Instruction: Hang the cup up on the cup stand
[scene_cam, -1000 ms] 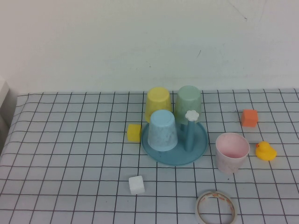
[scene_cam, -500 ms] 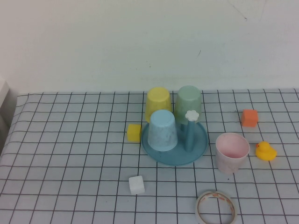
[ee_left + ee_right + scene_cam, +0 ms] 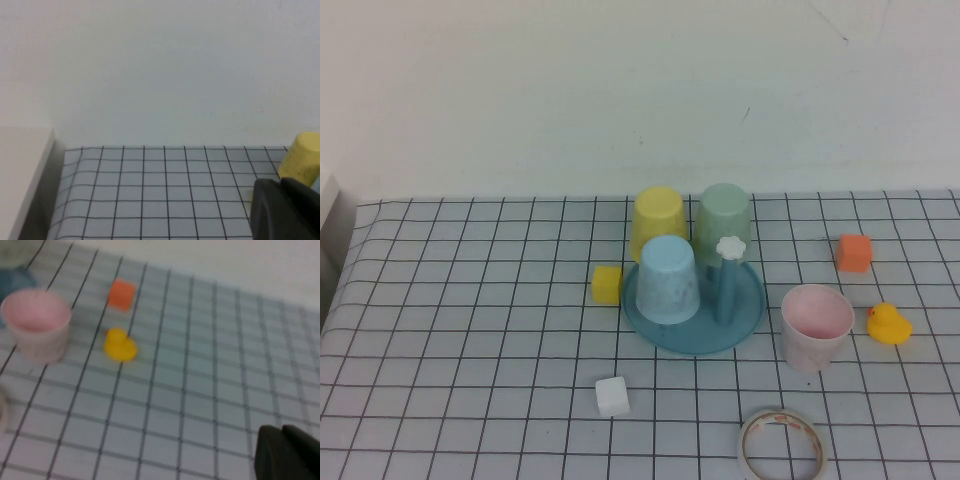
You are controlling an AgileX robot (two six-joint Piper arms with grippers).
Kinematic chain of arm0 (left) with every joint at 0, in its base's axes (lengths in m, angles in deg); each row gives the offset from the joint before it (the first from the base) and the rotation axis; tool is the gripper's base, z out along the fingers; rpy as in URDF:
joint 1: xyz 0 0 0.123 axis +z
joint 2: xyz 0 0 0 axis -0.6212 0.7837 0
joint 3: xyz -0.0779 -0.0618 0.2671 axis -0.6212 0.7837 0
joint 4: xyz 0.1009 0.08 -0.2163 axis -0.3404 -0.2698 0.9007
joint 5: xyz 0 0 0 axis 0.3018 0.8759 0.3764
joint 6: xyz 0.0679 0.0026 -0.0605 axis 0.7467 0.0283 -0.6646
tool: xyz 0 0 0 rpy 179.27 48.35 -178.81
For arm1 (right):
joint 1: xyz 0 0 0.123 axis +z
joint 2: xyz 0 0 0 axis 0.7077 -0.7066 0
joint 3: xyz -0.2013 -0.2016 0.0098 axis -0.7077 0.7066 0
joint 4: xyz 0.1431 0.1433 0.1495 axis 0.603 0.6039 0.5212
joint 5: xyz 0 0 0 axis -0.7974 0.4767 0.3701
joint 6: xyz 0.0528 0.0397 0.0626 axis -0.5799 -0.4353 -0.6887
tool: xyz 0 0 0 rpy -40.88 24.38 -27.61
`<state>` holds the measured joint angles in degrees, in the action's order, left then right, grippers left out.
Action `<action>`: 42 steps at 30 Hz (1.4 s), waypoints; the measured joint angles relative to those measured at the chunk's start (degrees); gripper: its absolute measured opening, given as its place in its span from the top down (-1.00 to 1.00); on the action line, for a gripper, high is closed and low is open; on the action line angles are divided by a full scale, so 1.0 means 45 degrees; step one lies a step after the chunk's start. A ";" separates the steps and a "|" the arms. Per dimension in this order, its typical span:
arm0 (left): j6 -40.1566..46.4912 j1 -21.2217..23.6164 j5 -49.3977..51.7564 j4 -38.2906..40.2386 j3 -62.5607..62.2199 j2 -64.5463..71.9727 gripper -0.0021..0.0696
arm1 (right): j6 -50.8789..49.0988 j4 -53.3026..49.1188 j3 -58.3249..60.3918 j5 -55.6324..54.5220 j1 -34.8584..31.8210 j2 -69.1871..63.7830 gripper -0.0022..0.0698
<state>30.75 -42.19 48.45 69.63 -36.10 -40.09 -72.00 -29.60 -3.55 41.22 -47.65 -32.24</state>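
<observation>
High view: neither arm shows here. The cup stands upright, mouth up, on the checked counter, just beside the cup stand on the robot's right, w/ a sliver of gap between them. On the stand: a light blue cup upside down at front, a yellow cup and a pale green cup upside down at the back. The flower-tipped peg stands bare, so that reads as the free spot. Around: yellow block, white cube, orange block, rubber duck, tape roll.

Left wrist view: the left pincer is a dark shape at the frame's corner, jaws together, holding nothing, over the counter's left part, the yellow cup just past it. It's moving.

Right wrist view: the right pincer is also closed and empty, well apart from the pink cup, w/ duck and orange block in between.

Step in hand, prob.: right arm's approach, as the cup sits on its side. To do it well, it should open wide first, come down clear of the duck, pinch the cup's wall by the rim, then lift high and flip it mouth-down over the bare peg w/o bumping the green cup.
</observation>
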 joint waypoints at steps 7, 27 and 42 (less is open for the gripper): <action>-0.0011 0.0000 0.0290 0.0431 0.0000 0.0051 0.95 | 0.5698 0.5723 -0.1538 0.1557 0.0000 -0.4170 0.94; 0.0580 0.0000 0.2705 0.0703 0.2007 0.0051 0.95 | 1.2803 0.9893 -0.8843 0.1531 0.2447 -1.6621 0.83; 0.1008 0.0000 0.2119 0.0780 0.2263 0.0051 0.95 | 1.0991 0.7859 -1.1648 0.1185 0.2461 -2.0584 0.03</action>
<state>35.29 -42.19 57.98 73.14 -25.92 -39.86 -22.54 5.77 -55.97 46.55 -36.57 -124.86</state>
